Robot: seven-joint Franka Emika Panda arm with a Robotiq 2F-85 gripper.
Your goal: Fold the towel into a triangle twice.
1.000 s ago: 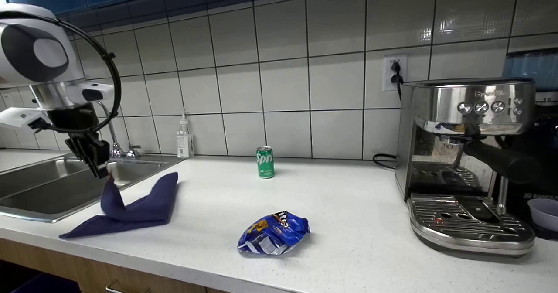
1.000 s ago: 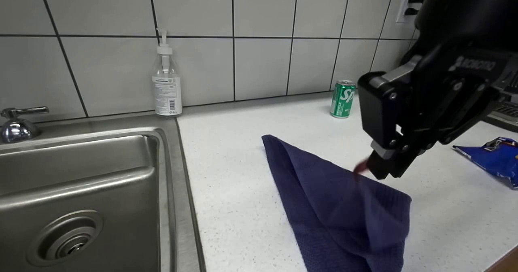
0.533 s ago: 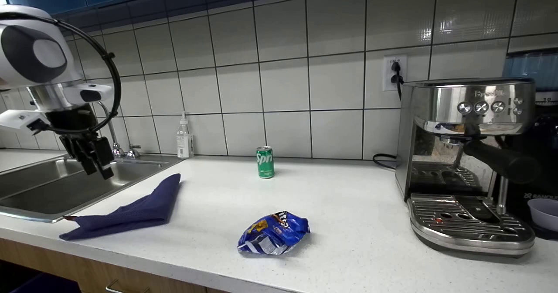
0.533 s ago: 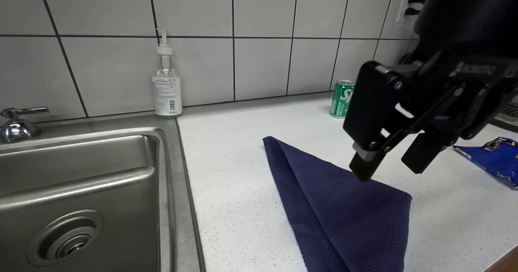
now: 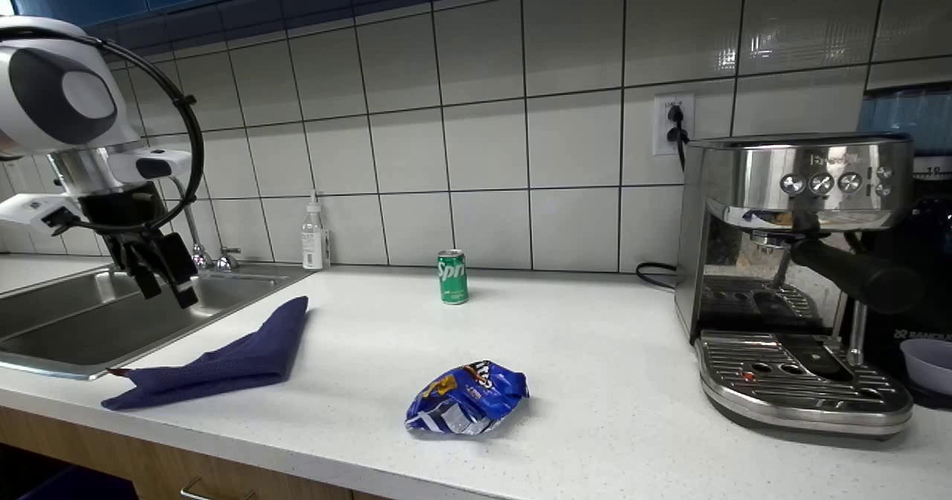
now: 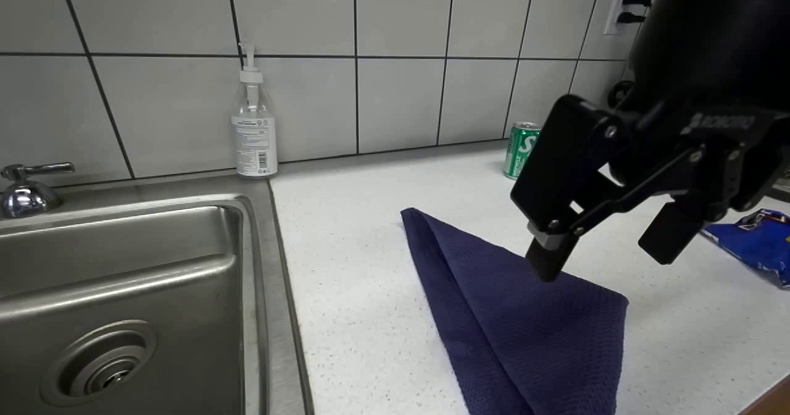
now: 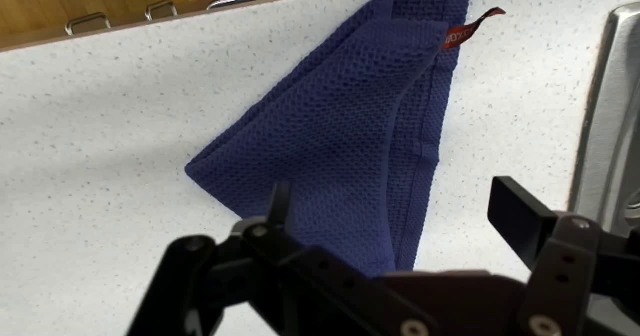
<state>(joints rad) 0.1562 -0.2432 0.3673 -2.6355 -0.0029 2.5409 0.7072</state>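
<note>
The navy-blue towel (image 7: 320,131) lies on the counter, folded over on itself into a roughly triangular shape. Along the side facing the sink, a strip of its under layer shows past the upper layer. A red tag (image 7: 462,35) sticks out from the upper layer's corner. My gripper (image 6: 608,251) hangs above the cloth with its fingers (image 6: 546,259) spread wide and nothing between them. In the wrist view the towel's lower end is hidden behind the gripper; both exterior views show the towel, such as the flat fold (image 6: 543,335) below my fingers.
A steel sink (image 5: 93,370) borders the towel's side. On the counter are a blue snack packet (image 5: 468,399), a green can (image 5: 452,277) and, by the sink, a pump bottle (image 6: 254,137). A coffee machine (image 5: 692,239) stands farther along. The counter's front edge runs close to the towel.
A second ago the fingers were together on the towel's raised, red-tagged corner. They have since parted; the corner has dropped and lies flat over the lower layer. The gripper has shifted only slightly.
</note>
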